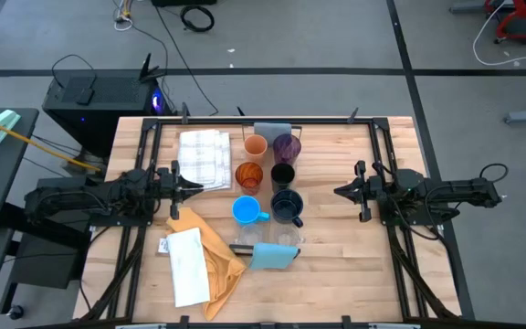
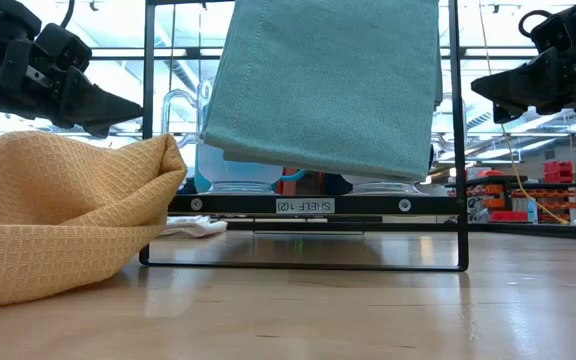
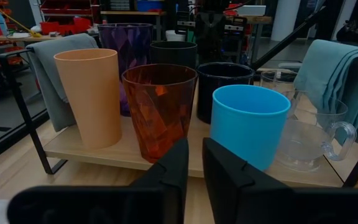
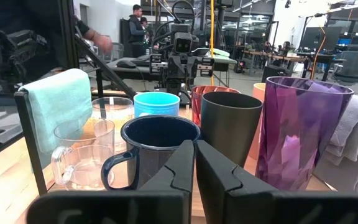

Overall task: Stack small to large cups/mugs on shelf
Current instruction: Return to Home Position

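Shelf: mid-tabletop, between the two arms. A grey cloth hangs at one end and a teal cloth at the other.

Contents, upright, in pairs from the grey end:
- orange cup, purple cup
- amber cup, black cup
- blue mug, navy mug
- clear glass, seemingly two pieces, beside the teal cloth

Left gripper: off the shelf's left side, clear of the cups. Jaws slightly open, holding nothing.

Right gripper: off the shelf's right side, clear of the cups. Jaws closed, holding nothing.
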{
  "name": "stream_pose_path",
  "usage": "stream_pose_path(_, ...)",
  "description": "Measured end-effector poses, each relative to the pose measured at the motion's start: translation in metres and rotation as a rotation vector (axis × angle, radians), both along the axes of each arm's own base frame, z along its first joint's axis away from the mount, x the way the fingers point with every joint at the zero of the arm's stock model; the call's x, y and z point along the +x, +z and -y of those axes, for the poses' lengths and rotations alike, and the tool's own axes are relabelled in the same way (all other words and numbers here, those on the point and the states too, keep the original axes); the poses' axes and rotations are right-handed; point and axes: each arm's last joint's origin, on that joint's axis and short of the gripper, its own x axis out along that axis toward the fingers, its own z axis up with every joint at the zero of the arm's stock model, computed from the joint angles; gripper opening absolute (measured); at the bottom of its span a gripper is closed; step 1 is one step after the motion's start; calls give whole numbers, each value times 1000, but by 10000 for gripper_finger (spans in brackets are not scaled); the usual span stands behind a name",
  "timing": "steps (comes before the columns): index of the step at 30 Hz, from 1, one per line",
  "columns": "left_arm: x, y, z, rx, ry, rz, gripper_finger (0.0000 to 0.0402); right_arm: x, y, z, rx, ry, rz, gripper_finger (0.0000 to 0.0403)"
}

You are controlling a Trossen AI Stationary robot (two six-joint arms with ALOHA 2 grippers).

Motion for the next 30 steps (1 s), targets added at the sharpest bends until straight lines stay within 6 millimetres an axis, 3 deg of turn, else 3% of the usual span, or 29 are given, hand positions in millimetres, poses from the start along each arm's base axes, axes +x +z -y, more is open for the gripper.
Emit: stream_pose_path(30, 0, 0, 0, 0, 0, 0, 54, 0, 0, 0, 0, 0, 0, 22)
